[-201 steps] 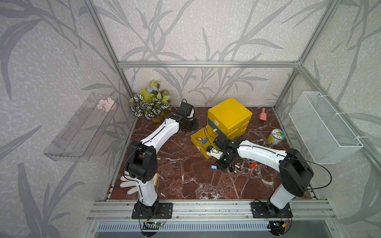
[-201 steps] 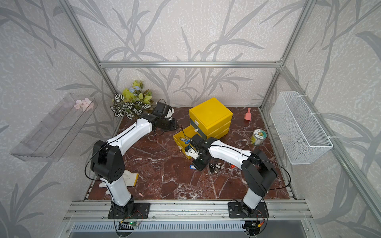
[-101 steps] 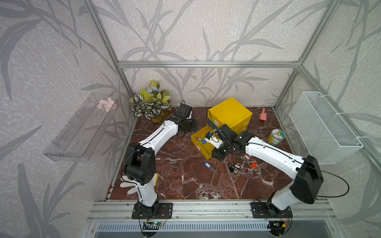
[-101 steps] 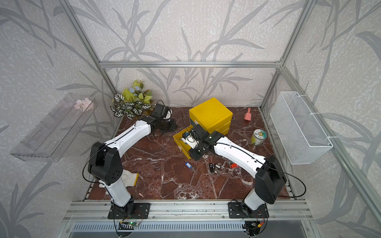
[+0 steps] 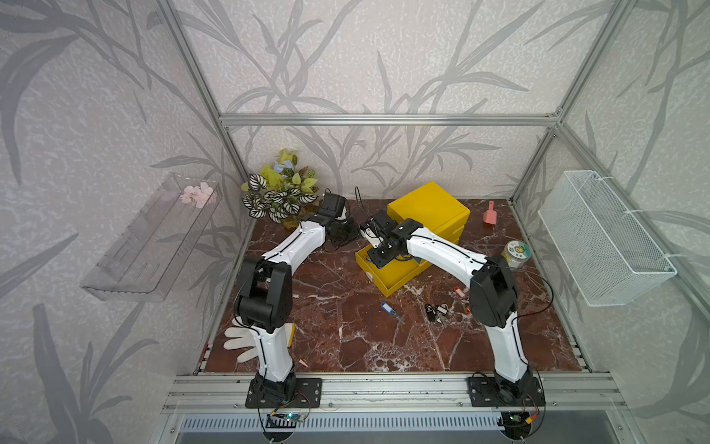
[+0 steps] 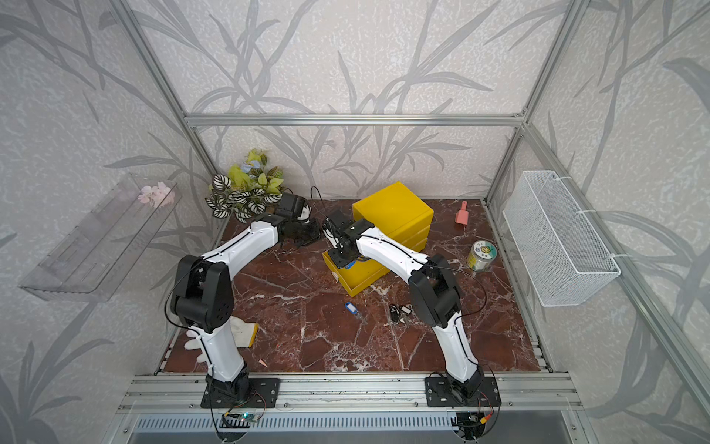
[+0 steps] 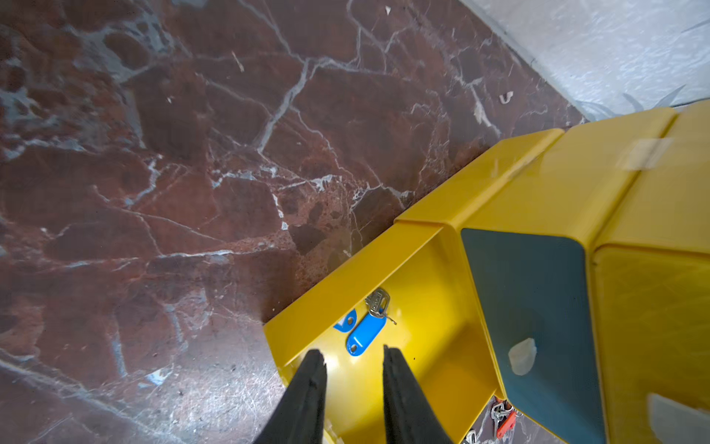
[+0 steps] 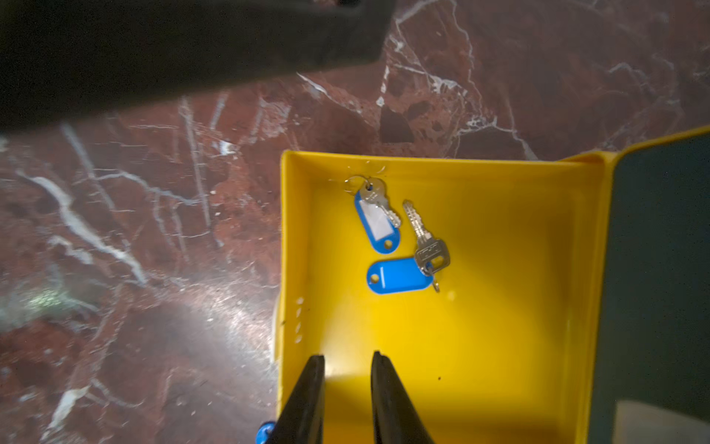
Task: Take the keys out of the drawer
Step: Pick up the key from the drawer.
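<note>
A yellow plastic drawer cabinet (image 5: pixel 430 207) stands toward the back of the red-brown marble table (image 5: pixel 345 338), and its bottom drawer (image 5: pixel 388 282) is pulled out toward the front. The right wrist view shows two small silvery metal keys on rings lying on the drawer floor. The labelled blue-tag key (image 8: pixel 378 225), whose blue plastic tag carries a white paper insert, lies near a corner. The plain blue-tag key (image 8: pixel 399 276) lies just beside it. The right gripper (image 8: pixel 347 357) hangs over the open drawer, short of both keys, its black fingers spread apart with nothing between them. The left gripper (image 7: pixel 352 351) sits off the drawer's side, between the cabinet and the leafy artificial plant (image 5: pixel 280 196). Its jaws are likewise parted and empty, and two blue tags show in the drawer beyond its tips. Three more sets lie free on the marble in front of the drawer. The loose blue-tag key (image 5: pixel 387 307) is apart to one side. The black-and-white-tag bunch (image 5: pixel 436 310) is near the red-tag key (image 5: pixel 459 292), which lies just beside the right arm. A pink plastic scoop (image 5: pixel 489 217) and a round tin (image 5: pixel 516 253) rest beyond the cabinet, and a white fabric glove (image 5: pixel 242 342) lies by the left arm's base.
</note>
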`<state>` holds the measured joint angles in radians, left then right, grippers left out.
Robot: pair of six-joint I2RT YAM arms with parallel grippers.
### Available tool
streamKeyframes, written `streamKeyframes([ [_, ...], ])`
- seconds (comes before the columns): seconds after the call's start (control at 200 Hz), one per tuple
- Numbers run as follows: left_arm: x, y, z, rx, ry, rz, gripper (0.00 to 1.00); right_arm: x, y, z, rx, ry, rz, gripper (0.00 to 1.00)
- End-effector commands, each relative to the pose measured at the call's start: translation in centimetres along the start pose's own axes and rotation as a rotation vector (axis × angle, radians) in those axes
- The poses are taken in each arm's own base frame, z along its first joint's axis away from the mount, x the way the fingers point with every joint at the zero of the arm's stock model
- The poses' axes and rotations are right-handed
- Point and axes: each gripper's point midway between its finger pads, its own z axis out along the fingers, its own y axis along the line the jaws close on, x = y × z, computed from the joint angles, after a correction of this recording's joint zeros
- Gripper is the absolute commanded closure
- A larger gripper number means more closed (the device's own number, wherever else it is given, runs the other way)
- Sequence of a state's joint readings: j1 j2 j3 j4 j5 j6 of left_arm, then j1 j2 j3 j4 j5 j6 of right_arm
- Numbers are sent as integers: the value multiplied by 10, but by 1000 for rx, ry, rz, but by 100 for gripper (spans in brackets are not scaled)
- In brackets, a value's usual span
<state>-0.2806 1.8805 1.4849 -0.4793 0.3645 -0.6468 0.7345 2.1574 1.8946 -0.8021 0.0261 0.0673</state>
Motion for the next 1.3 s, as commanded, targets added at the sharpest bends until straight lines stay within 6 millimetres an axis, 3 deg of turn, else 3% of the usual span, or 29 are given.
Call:
streamKeyframes([
  [0.0,3,6,0,9,19,-57,71,-4,-32,2,72,25,-29,75],
  [0.21,5,8,1,8,31,-72,70,3,-45,31,101,80,-84,75],
  [0.85,9,11,-3,-7,40,-53,70,15,-46,70,96,130,-120,77],
  [1.124,9,11,-1,-2,41,-54,70,13,-45,73,94,128,-142,87],
  [1.294,8,9,-3,0,35,-47,70,12,-43,64,81,120,-151,97],
])
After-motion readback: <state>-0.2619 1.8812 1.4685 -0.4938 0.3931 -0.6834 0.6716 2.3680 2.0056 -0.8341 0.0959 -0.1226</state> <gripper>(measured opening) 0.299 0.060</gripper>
